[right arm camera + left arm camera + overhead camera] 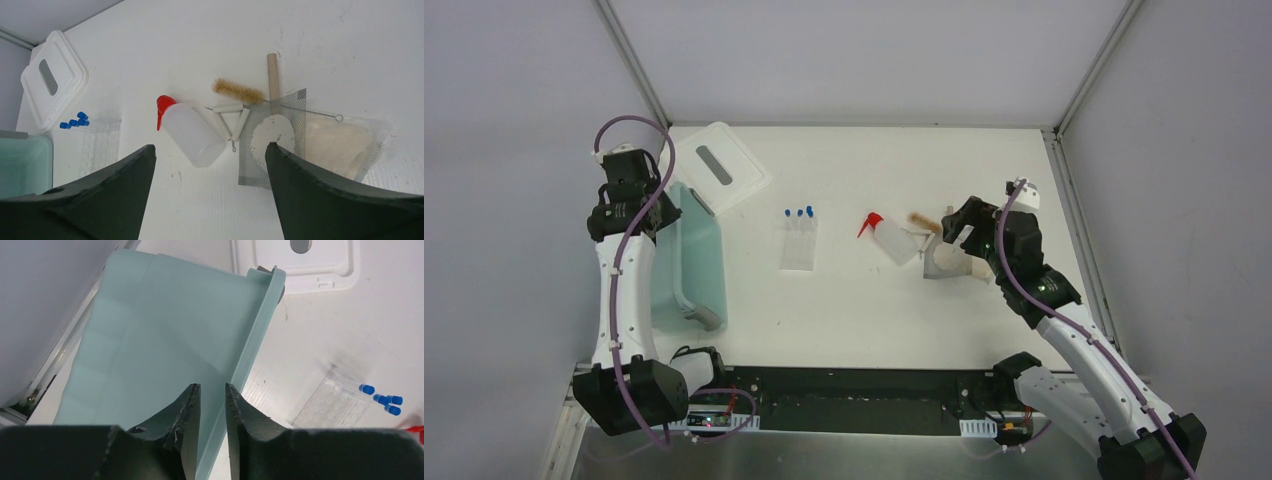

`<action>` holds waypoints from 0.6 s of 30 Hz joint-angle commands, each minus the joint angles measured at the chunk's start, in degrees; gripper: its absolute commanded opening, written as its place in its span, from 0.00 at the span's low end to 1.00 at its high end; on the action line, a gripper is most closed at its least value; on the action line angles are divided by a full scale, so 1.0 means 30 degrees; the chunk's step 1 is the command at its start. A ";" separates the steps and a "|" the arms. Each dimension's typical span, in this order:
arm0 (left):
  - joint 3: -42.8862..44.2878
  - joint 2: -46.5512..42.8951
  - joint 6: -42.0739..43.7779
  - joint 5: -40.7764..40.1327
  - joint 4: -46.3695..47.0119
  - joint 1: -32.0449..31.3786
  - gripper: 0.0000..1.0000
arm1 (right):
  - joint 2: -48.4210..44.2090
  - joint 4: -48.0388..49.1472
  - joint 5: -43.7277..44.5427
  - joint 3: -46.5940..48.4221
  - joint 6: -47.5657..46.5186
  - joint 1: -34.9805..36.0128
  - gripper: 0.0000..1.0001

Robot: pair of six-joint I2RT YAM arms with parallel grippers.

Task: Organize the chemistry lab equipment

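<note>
A white squeeze bottle [894, 241] [192, 135] with a red spout lies on its side mid-table. To its left, a clear tube rack [799, 246] [100, 146] [335, 405] lies flat with blue-capped tubes [800, 212] [75, 121] [382, 399]. To the right lie a bristle brush [237, 91], a wooden-handled tool [272, 75], a wire mesh square [944, 262] [272, 145] and a clear bag [340, 142]. My right gripper [959, 225] [210, 146] hovers wide open above the wire mesh, empty. My left gripper [639, 215] [212, 385] hangs over the bin, jaws a narrow gap apart, empty. I see no funnel.
The pale teal bin [694, 290] [150, 330] stands open at the left, nothing visible inside. Its white lid [719, 165] [320, 270] [50, 95] lies beyond it at the far left. Frame posts and grey walls close the table's sides and back.
</note>
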 commanded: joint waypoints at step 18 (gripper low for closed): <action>0.0833 -0.2432 0.3484 0.1632 -0.3143 -0.0037 0.63 | -0.0014 0.0445 0.0130 -0.0127 0.0105 -0.0096 0.84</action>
